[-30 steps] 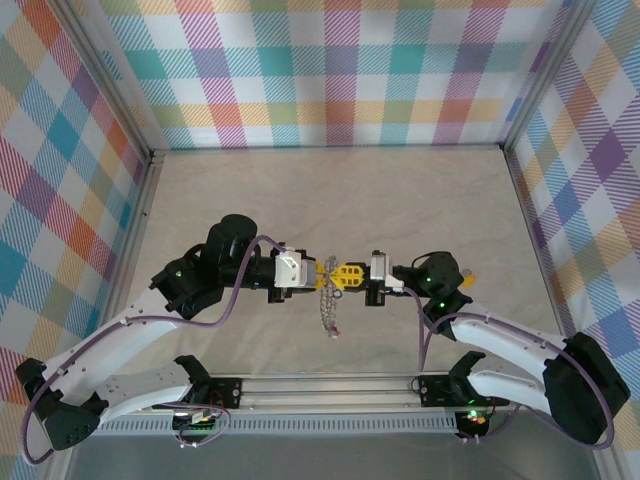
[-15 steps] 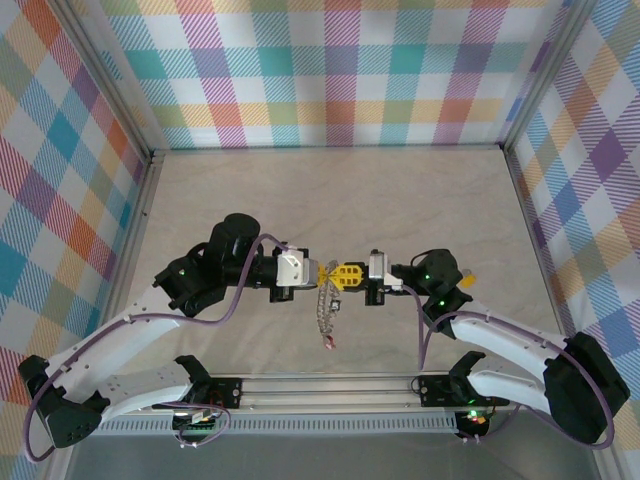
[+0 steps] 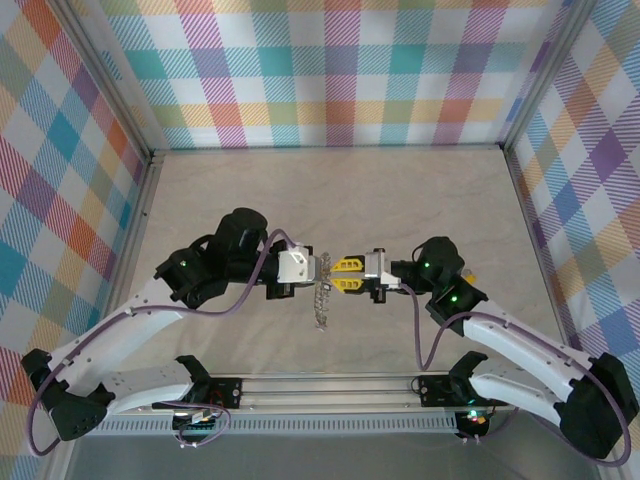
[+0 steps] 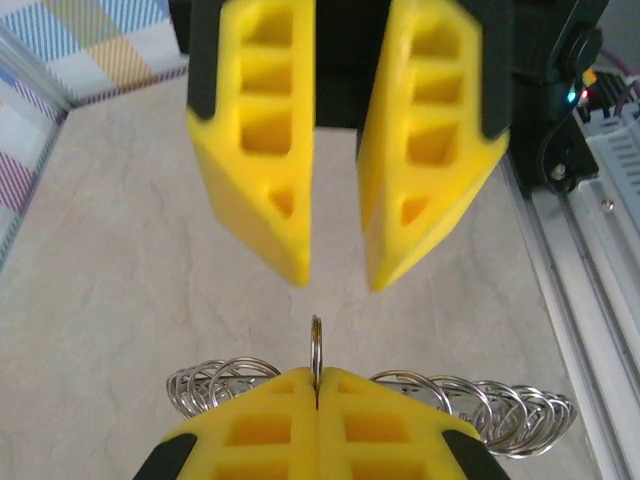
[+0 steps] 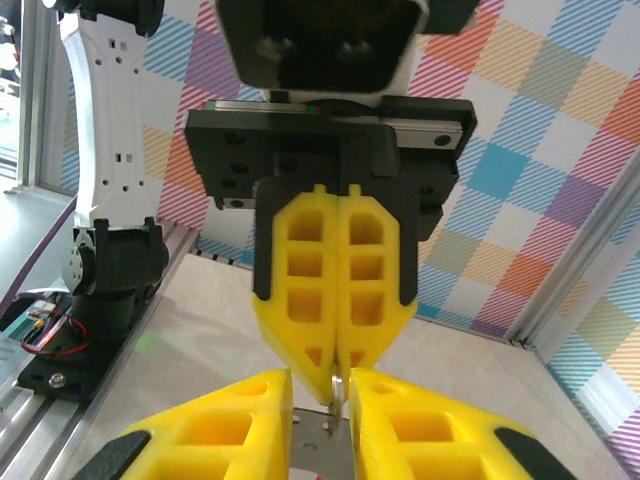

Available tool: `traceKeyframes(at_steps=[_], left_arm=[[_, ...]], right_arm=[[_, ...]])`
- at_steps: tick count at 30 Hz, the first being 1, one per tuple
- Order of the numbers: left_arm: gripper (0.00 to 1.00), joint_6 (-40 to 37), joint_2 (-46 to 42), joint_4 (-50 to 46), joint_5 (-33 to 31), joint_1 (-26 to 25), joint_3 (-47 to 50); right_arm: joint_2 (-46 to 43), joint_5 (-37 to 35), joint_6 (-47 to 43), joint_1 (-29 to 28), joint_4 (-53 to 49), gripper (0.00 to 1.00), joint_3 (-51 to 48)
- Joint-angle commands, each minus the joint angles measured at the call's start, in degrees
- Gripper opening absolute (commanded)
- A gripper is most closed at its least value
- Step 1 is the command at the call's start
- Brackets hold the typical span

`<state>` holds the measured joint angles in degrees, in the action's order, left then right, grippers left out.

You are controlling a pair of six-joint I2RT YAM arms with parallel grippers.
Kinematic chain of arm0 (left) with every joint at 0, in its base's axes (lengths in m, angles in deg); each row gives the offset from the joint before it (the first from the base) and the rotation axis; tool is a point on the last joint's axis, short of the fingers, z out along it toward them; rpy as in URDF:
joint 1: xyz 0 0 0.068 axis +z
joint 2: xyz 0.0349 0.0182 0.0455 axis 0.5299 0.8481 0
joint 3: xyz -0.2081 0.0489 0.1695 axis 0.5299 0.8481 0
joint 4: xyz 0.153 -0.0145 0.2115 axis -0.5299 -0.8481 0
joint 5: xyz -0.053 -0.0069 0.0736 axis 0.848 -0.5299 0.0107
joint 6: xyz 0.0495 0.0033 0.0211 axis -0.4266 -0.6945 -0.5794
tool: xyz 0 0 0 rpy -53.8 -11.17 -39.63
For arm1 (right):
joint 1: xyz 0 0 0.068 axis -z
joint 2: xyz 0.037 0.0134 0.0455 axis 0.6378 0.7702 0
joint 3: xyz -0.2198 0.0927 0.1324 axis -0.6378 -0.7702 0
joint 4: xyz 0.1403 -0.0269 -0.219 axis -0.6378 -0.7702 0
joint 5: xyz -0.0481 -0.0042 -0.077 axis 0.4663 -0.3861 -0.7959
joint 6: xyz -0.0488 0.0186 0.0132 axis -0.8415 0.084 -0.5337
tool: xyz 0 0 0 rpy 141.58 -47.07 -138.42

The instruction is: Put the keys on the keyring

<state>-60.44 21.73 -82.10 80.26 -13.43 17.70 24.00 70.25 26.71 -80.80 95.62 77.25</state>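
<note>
1. The left hand point(image 4: 317, 376) is closed tight, as it was half a second ago. It nips one thin, edge-on turn of the keyring point(image 4: 316, 345), and the rest of the silvery coils droop to either side just behind its fingertips.
2. The right hand point(image 4: 337, 282) has just changed. A second ago it was shut and pressed tip to tip against the left hand; now its jaws stand parted with nothing between them. A small gap separates the two hands.
3. In the right wrist view the pinched turn stands up just in front of the right hand's spread fingers point(image 5: 250, 420), near them but not touching.
4. From above, the keyring point(image 3: 321, 298) hangs as a short chain from the left hand down toward the counter point(image 3: 400, 200). Its upper end has shifted slightly away from the near edge as both arms moved.
5. My reading is that the right hand has let go, so the left hand alone carries the loop. That frees the right hand to regrip or to fetch a key.
6. Whether any of the keys is on the loop I cannot tell, so I judge the threading unfinished.
7. The main risk is the limp chain swinging or slipping out of such a narrow pinch.
</note>
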Motion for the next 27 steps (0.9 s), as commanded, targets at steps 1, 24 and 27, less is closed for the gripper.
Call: traceKeyframes(at_steps=[1,24,27], left_arm=[[0.0,-2.82,0.83,-5.14,-2.02,0.18,-3.14],[0.0,-4.91,6.01,-11.12,-1.76,-0.51,-8.51],[0.0,-4.89,5.92,-10.91,-1.55,-0.49,-8.36]], right_arm=[[-1.04,1.32,-4.0,-0.03,-7.8,0.24,0.13],[7.44,-3.53,-0.69,-2.45,-1.18,0.27,0.67],[7.81,-3.41,-0.52,-2.73,-1.12,0.27,0.85]])
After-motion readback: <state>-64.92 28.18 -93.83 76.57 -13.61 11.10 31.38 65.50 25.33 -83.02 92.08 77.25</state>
